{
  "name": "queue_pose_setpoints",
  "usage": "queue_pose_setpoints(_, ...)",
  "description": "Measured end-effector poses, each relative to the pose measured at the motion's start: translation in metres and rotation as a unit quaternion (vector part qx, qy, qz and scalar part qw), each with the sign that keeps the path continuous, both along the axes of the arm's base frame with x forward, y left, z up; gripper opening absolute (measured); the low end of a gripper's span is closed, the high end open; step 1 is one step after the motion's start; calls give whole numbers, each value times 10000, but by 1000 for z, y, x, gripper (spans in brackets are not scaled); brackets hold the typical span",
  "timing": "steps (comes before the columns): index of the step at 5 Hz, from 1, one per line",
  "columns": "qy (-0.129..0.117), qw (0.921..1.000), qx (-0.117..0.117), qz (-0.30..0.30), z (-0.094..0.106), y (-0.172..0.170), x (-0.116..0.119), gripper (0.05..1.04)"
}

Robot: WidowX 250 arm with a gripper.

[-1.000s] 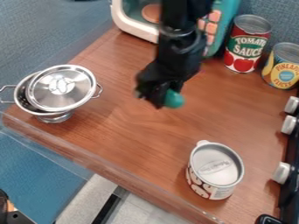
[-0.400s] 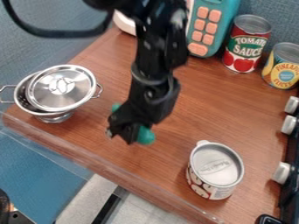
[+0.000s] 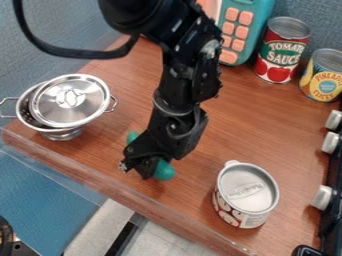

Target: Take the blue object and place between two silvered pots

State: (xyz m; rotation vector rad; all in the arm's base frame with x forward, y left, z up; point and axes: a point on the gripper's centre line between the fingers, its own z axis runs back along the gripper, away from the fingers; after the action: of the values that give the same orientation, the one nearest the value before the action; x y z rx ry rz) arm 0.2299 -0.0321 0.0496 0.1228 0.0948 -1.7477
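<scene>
While the black robot arm hangs down from the top of the camera view, its black two-finger gripper (image 3: 137, 170) is over the front part of the brown wood-grain tabletop (image 3: 220, 130), pinching a smooth, rounded blue-green object (image 3: 163, 171). One end of the object pokes out on the gripper's far left side, the other on its near right; the middle is hidden behind the black parts. Whether the object touches the wood, cannot tell.

Position: object between the two silvery vessels, apart from both. To the left, a shiny steel pot (image 3: 59, 134) with wire handles and a perforated inner wall, its round steel lid (image 3: 70, 101) lying askew on top. To the right and nearer the front edge, a short, wide can (image 3: 246, 195) with a silver-grey top and a patterned, pale side, upright on the wood.

Far side: a teal toy appliance (image 3: 248, 7) with salmon-pink buttons, partly behind the arm. Beside it, a tall red-and-green tin can (image 3: 282, 52), then a yellow-and-blue tin can (image 3: 324, 76) just to its right, both upright. Right edge: white knobs (image 3: 322, 197) on a black panel. A thick black cable (image 3: 73, 52) loops at upper left.
</scene>
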Motion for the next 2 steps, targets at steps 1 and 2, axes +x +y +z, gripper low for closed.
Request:
queue_pose_setpoints(1,160,9996,-91,205,-1,6,-1,820)
queue_pose_setpoints(2,124,9997,-56,224,-1,8,3,1007)
